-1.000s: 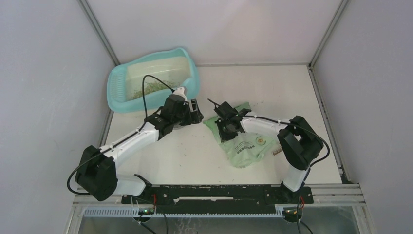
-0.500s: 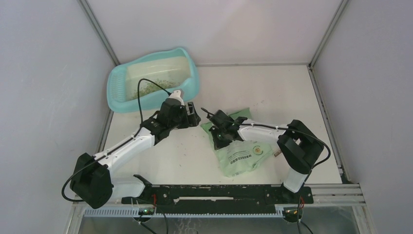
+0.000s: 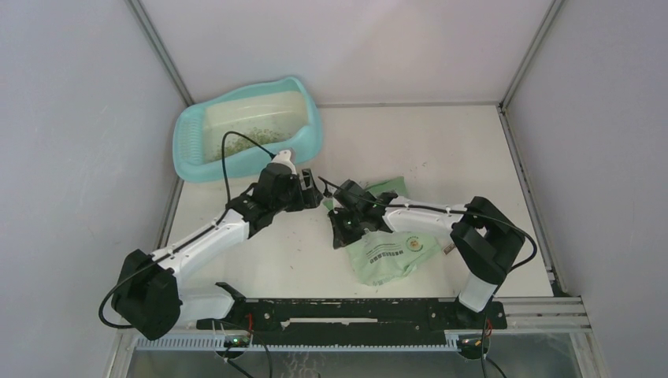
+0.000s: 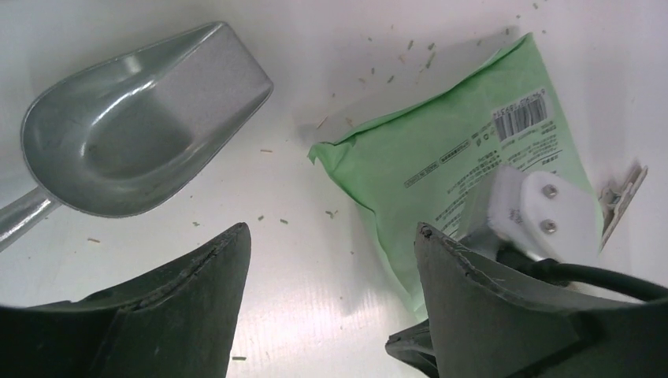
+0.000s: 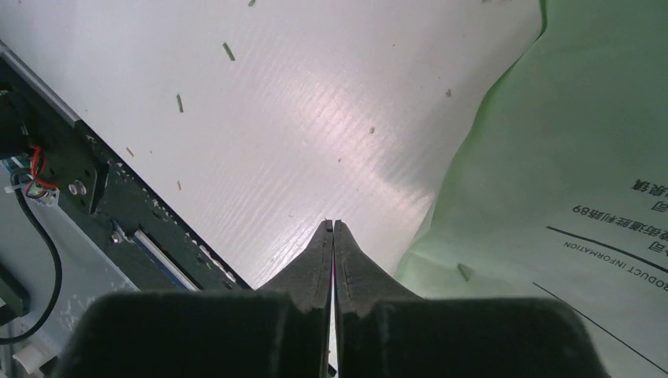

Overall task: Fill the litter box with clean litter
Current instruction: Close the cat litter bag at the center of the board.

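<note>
Beside 1 scoop (image 4: 142, 126) and 1 bag (image 4: 449, 150), left gripper (image 4: 331, 232) gapes; right gripper (image 5: 332, 224) seems clamped together.

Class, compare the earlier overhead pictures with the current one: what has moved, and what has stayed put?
The right gripper, shut, drew back toward the near edge and to the left, and the green bag slid the same way with it. The left gripper, open, backed slightly away from the litter box. The litter box and the litter inside it stayed put.
</note>
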### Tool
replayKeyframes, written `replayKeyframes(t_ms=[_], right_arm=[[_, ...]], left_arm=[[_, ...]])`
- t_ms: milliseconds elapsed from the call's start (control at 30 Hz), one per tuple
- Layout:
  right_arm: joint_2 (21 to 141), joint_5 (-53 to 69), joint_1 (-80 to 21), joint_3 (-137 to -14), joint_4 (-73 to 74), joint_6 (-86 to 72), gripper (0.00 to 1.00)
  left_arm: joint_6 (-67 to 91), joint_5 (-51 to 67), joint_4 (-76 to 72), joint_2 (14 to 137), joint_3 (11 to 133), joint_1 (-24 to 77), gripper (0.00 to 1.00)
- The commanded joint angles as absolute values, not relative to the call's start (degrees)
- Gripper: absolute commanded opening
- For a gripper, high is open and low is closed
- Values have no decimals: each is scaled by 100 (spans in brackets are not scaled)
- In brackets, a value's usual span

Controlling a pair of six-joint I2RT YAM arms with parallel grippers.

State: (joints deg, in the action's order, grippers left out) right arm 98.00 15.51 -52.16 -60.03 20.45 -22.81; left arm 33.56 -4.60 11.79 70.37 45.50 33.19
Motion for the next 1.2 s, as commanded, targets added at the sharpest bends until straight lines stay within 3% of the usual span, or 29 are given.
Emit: replayKeyframes(t_ms=[0, 367, 733, 1167], right_arm=[[9469, 1524, -5245, -5989, 1883, -2373, 7], [8775, 809, -4799, -6003, 2245, -2519, 12], [9611, 660, -4541, -6024, 1998, -2585, 13], [10236, 926, -5053, -6183, 1716, -2525, 13]], left_arm=[[3428, -578, 993, 6761, 4359, 3246, 80], [3394, -489, 1004, 6524, 4199, 3059, 80], [3388, -408, 958, 6513, 4153, 3037, 80], [3380, -375, 938, 6416, 4004, 2961, 80]])
